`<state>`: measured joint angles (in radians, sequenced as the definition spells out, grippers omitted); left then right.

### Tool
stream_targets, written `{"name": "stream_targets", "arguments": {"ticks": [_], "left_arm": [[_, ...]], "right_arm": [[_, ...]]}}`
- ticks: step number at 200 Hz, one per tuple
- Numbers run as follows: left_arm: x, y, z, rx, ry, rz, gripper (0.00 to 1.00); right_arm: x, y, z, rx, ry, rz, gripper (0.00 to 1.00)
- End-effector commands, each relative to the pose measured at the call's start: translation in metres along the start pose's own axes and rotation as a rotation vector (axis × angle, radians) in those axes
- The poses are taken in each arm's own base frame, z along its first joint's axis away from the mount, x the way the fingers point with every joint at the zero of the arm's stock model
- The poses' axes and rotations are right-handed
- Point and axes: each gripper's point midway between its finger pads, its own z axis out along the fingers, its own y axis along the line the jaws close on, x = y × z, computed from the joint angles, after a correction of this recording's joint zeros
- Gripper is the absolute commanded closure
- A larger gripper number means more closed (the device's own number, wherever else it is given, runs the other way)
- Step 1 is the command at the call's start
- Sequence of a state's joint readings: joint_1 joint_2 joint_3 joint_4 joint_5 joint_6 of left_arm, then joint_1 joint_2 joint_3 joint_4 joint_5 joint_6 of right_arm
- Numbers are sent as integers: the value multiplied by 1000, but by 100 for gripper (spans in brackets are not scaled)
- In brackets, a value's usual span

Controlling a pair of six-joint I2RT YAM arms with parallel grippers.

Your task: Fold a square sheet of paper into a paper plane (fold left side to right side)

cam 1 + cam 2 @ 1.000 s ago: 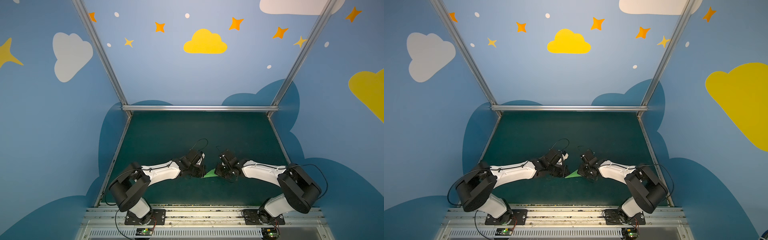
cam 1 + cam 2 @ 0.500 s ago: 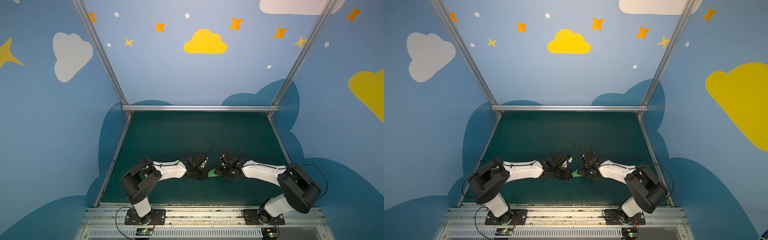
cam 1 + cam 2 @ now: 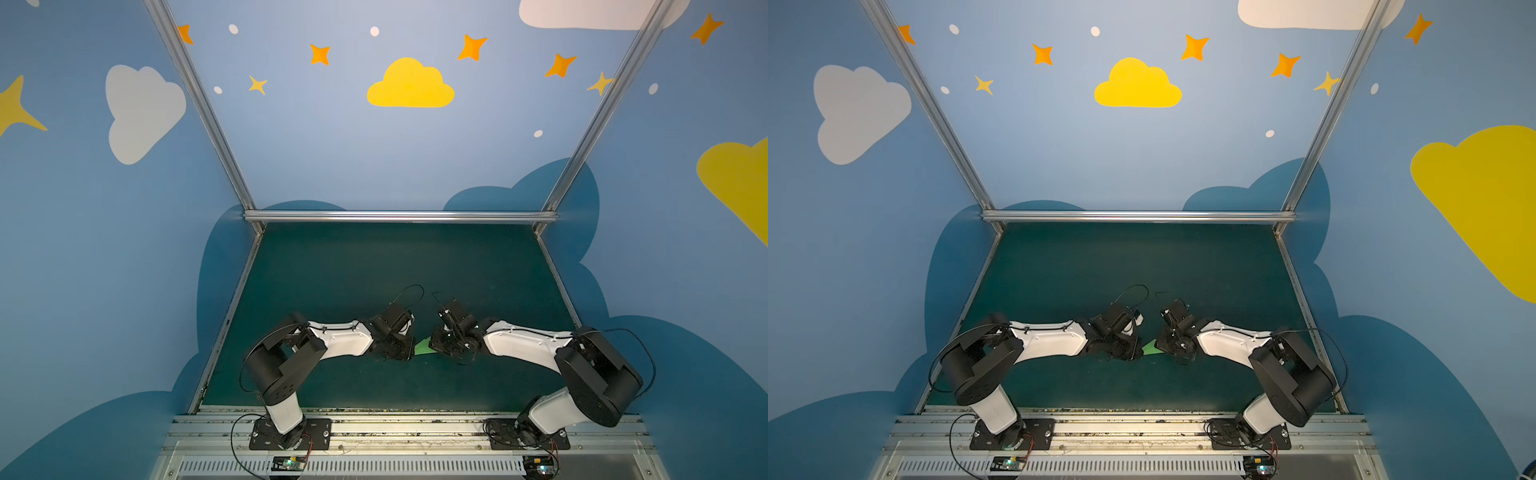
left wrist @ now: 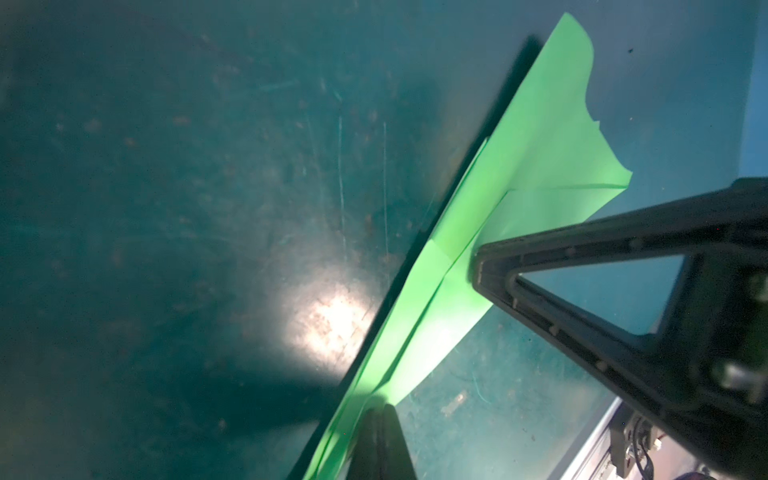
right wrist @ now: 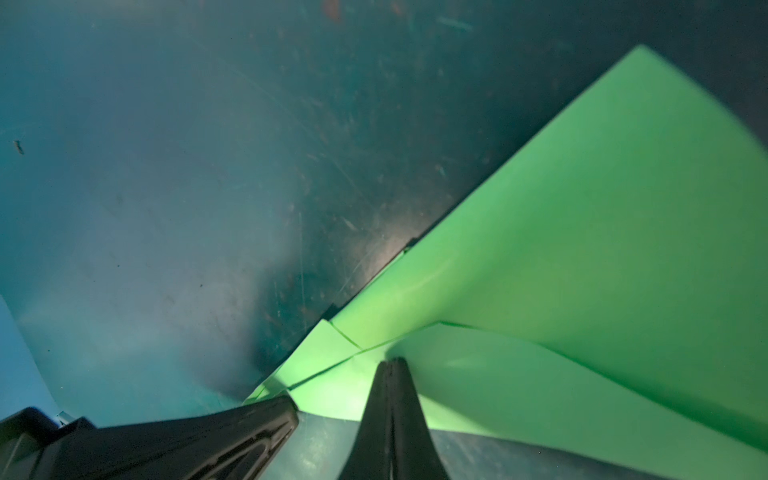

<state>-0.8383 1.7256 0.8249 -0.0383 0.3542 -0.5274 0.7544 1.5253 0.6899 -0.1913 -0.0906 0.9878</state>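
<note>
Both arms reach inward and meet low over the front middle of the dark green mat point(image 3: 365, 266). The green paper point(image 3: 423, 347) lies on the mat there. In both top views only a small bright wedge shows between my two wrists, the rest hidden under them. My left gripper point(image 4: 380, 417): fingers pressed together, no gap visible in the left wrist view, tips set on the narrow end of the paper. Cannot tell whether a layer is caught between them or they merely rest on top. My right gripper point(image 5: 391, 370): fingers likewise pressed together, tips down at a crease where a flap lifts off the lower layer. Same doubt here, pinch or press not resolvable. Seen from the left wrist, the right gripper's tip touches the paper about midway along its length, where several creases meet. The paper is folded into a long tapering shape of several layers. One straight long edge throws a dark shadow on the mat, and the broad end is wavy and slightly raised, with a small nick in its edge. A bright glare spot point(image 4: 328, 320) sits on the mat just beside the long edge
</note>
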Motion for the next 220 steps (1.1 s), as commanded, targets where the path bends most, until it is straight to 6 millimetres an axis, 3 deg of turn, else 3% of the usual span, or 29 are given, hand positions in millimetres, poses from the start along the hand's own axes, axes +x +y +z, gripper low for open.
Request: {"name": "stream_targets", "arguments": {"ticks": [1, 109, 189, 220], "left_arm": [[14, 28, 2, -80, 20, -17, 96], [37, 61, -7, -129, 21, -85, 96], [50, 99, -21, -164, 6, -224, 96], [45, 88, -36, -123, -24, -224, 96]], "right_arm": [[26, -44, 16, 147, 82, 6, 100], [27, -47, 18, 159, 88, 8, 100], [27, -47, 18, 157, 86, 9, 100], [27, -47, 17, 154, 87, 8, 100]]}}
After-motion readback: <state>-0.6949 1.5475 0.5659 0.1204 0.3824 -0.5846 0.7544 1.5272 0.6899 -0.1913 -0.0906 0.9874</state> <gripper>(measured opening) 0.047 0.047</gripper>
